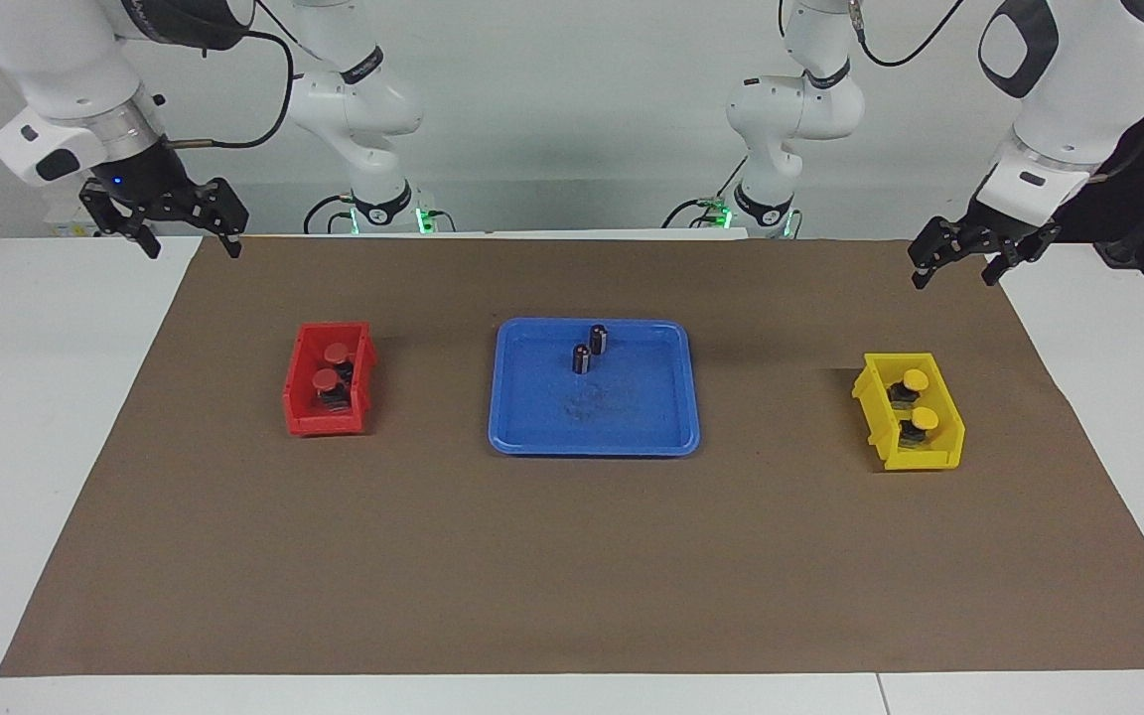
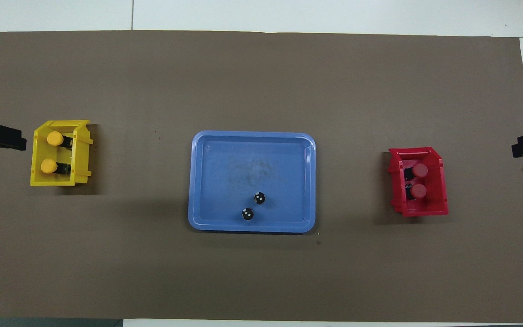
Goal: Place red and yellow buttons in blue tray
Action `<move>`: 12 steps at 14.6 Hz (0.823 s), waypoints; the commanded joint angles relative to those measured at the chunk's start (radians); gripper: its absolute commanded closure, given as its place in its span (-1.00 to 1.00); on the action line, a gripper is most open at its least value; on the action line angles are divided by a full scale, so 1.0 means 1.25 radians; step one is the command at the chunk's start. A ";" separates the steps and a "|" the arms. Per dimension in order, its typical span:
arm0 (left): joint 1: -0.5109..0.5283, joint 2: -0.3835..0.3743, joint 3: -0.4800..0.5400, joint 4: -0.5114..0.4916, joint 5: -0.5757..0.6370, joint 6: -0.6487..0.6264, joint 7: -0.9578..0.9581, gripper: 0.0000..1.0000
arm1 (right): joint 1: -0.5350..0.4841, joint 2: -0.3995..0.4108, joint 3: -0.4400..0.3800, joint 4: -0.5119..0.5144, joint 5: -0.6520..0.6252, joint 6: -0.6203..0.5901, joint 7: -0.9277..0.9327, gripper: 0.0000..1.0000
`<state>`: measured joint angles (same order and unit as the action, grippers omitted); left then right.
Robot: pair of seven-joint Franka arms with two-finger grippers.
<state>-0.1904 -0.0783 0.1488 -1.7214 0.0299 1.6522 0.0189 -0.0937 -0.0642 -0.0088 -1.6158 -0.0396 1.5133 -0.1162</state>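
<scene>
Two red buttons (image 1: 336,353) (image 1: 324,378) sit in the small red bin (image 1: 326,422) toward the right arm's end of the table. Two yellow buttons (image 1: 915,380) (image 1: 925,418) sit in the small yellow bin (image 1: 920,459) toward the left arm's end. The blue tray (image 1: 632,412) lies between the bins, and no buttons are in it. My right gripper (image 1: 191,246) hangs open and empty over the mat's corner by the robots. My left gripper (image 1: 953,278) hangs open and empty over the other corner by the robots. The overhead view shows the tray (image 2: 225,181), the red buttons (image 2: 420,170) and the yellow buttons (image 2: 54,138).
Two capless dark cylinders (image 1: 598,339) (image 1: 581,358) stand upright in the tray, at the side nearest the robots. A brown mat (image 1: 572,556) covers the white table. A finger of each gripper shows at the edges of the overhead view.
</scene>
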 commanded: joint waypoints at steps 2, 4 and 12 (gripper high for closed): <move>0.001 -0.011 0.002 -0.008 -0.002 -0.010 0.009 -1.00 | -0.002 -0.003 0.002 -0.002 0.001 0.002 0.012 -0.99; 0.001 -0.011 0.002 -0.008 -0.002 -0.010 0.009 -1.00 | -0.002 -0.003 0.002 -0.002 0.001 -0.002 0.012 -0.99; 0.001 -0.011 0.002 -0.008 -0.002 -0.010 0.009 -1.00 | 0.055 -0.045 0.006 -0.130 0.003 0.126 0.033 -0.99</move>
<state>-0.1904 -0.0783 0.1488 -1.7214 0.0299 1.6520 0.0189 -0.0582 -0.0672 -0.0071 -1.6464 -0.0385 1.5583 -0.1120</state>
